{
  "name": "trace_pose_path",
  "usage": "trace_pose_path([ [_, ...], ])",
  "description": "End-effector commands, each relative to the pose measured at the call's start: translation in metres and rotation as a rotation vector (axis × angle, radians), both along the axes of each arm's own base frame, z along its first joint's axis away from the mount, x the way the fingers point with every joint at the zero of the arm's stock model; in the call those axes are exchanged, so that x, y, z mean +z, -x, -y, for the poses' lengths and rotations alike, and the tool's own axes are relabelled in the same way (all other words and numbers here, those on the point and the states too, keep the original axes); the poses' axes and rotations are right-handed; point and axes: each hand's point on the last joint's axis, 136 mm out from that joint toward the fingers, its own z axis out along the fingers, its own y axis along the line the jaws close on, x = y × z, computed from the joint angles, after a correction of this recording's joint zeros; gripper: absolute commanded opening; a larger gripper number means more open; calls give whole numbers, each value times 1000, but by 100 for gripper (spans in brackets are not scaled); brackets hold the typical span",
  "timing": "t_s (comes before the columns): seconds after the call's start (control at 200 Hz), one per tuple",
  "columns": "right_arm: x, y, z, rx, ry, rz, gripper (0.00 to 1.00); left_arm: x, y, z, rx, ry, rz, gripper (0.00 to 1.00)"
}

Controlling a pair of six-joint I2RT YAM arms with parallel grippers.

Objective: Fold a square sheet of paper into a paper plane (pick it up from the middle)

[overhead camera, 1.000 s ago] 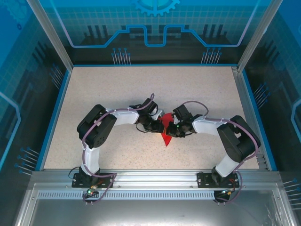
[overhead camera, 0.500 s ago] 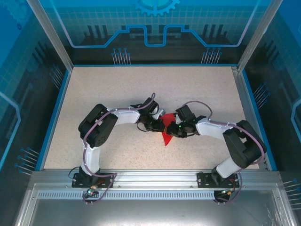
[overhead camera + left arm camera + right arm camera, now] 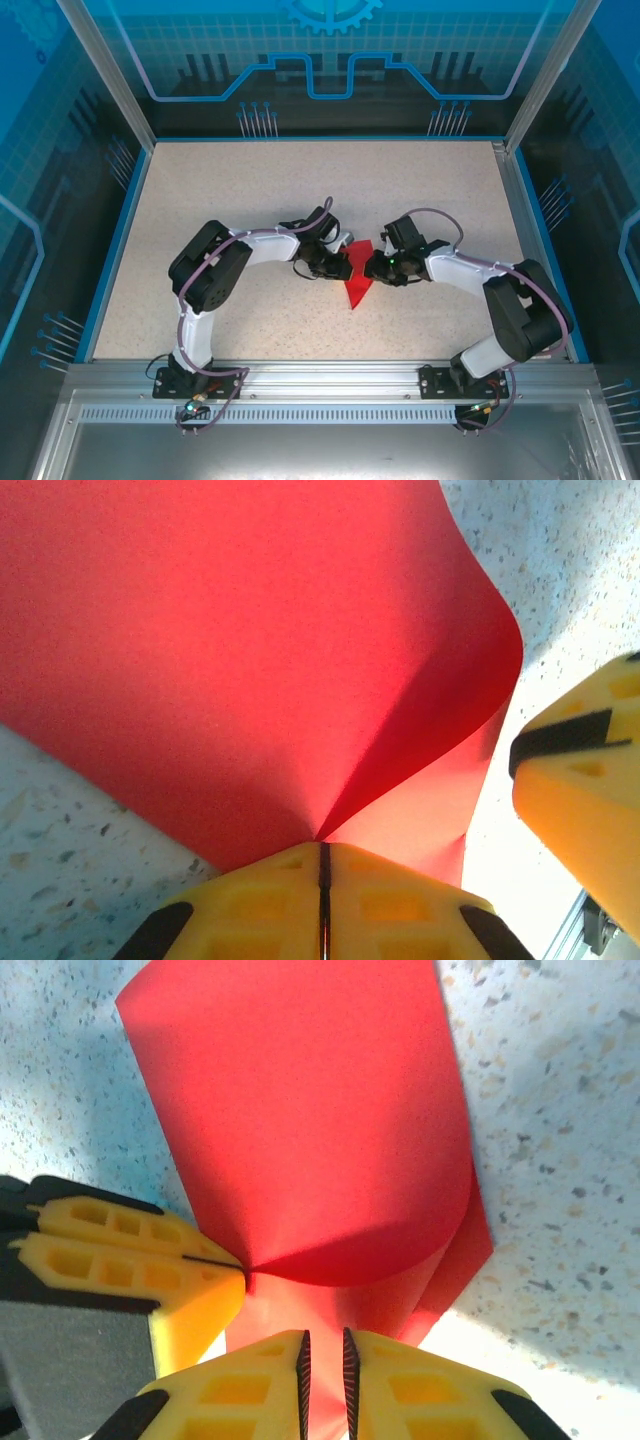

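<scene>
Two arms reach in from the near edge of a speckled table [image 3: 300,190], their wrists meeting around its middle. The left arm [image 3: 215,270] bends in from the left and the right arm [image 3: 510,300] from the right.

Between them is the red sheet of paper [image 3: 356,280], near the centre of the table, with one corner pointing toward the near edge. It is not flat. The left wrist view shows the sheet of paper [image 3: 250,650] bowed upward, with a soft ridge running out from the pinch point. In the right wrist view its top layer [image 3: 300,1110] curls over a lower layer that rests on the table.

The left end effector [image 3: 335,265] sits at the left edge of the sheet. Its yellow fingers are pressed together on the paper [image 3: 322,855], with only a thin dark line between them. From the right wrist it appears side-on, its tips [image 3: 228,1266] at the crease.

The right end effector [image 3: 375,268] sits at the sheet's right edge. Its fingers are narrowly apart [image 3: 323,1352], with red showing in the slit. Whether the pads touch the paper cannot be told.
</scene>
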Motion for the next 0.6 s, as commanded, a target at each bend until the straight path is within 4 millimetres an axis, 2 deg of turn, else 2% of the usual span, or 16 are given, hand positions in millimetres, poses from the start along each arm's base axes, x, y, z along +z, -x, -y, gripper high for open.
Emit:
trace_pose_path([
  [0.0, -3, -7, 6, 0, 34, -8, 19, 1, 5, 7, -45, 11, -11, 10],
  [0.185, -9, -11, 4, 8, 42, -22, 18, 1, 5, 9, -56, 14, -10, 10],
  [0.595, -24, -1, 20, 7, 133, -85, 17, -2, 4, 11, -66, 14, -13, 10],
])
